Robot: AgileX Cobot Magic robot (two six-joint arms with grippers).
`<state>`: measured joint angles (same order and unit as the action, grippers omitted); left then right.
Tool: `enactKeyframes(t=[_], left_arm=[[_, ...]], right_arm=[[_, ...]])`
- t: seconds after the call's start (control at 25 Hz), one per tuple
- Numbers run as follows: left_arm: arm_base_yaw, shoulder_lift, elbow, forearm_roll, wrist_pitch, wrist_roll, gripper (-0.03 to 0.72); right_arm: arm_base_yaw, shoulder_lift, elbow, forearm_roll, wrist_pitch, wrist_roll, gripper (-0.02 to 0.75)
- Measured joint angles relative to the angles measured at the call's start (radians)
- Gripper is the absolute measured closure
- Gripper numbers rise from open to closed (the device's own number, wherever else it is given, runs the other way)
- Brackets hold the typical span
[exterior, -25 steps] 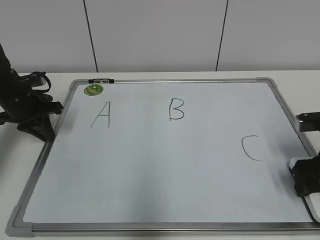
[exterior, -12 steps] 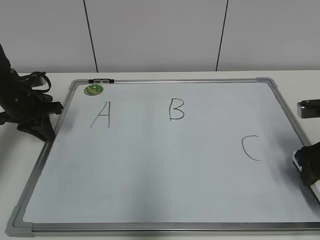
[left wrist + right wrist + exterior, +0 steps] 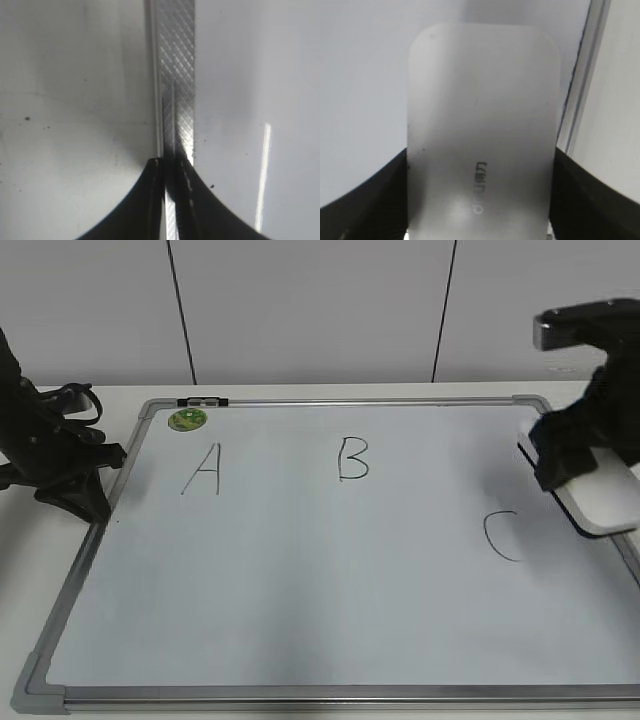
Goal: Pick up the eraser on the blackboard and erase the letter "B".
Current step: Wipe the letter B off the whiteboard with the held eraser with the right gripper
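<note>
While clamped in the right tool [image 3: 580,465], smooth rounded white eraser [image 3: 481,150].

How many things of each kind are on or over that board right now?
Drawn letters: 3 (A, B, C)
Green sticker: 1
Eraser, held above the whiteboard by the right gripper: 1
Total: 5

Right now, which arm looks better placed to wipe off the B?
The right: its end effector holds the eraser above the blackboard. The left end effector sits at the frame's left edge.
</note>
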<state>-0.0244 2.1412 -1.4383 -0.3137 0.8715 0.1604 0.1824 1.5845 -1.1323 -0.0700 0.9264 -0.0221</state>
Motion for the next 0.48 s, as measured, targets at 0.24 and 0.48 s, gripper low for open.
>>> enactKeyframes(t=[0.24, 0.48], left_arm=[[0.0, 0.0, 0.0, 0.0, 0.0, 0.0, 0.659], [0.0, 0.0, 0.0, 0.0, 0.002, 0.0, 0.659]], right_arm=[[0.085, 0.083, -0.194, 0.018, 0.05, -0.003, 0.193], [0.14, 0.263, -0.413, 0.035, 0.145, -0.005, 0.193]])
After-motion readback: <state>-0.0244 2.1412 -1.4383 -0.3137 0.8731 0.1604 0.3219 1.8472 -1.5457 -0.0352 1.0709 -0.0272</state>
